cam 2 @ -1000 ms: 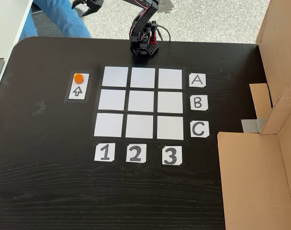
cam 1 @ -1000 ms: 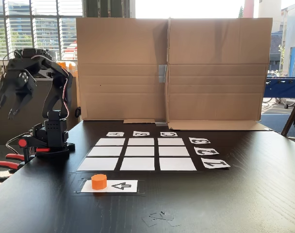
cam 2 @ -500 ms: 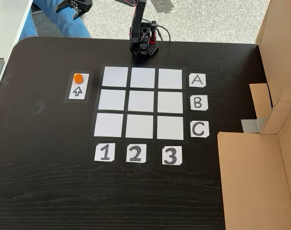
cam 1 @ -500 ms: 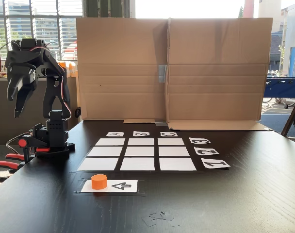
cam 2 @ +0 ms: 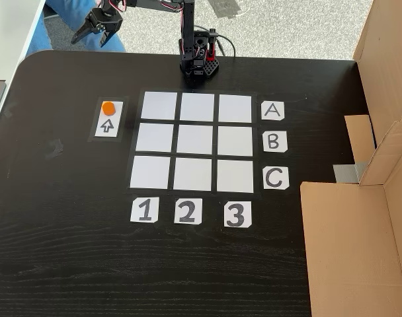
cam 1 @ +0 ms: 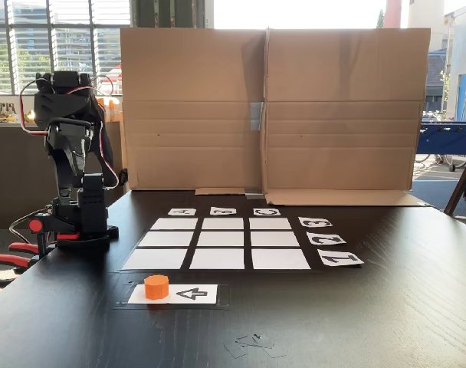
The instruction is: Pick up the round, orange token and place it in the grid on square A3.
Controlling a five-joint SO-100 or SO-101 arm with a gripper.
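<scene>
The orange token stands on one end of a white arrow card, beside the grid. Square A3 is the bare corner cell where the A and 3 labels meet. My gripper hangs in the air over the table's rounded corner, beyond the token from the grid's side and well above it. Its jaws are spread with nothing between them. In the low fixed view the gripper faces the camera, above the arm base.
A tall cardboard wall borders the table past the 3 column. Letter and number cards edge the grid. Red clamp handles stick out by the base. A person's jeans-clad leg is just off the table corner.
The arm has swung round from pointing off the table toward the token side. The gripper has moved level, closer to the table corner, still open. The token has not moved.
</scene>
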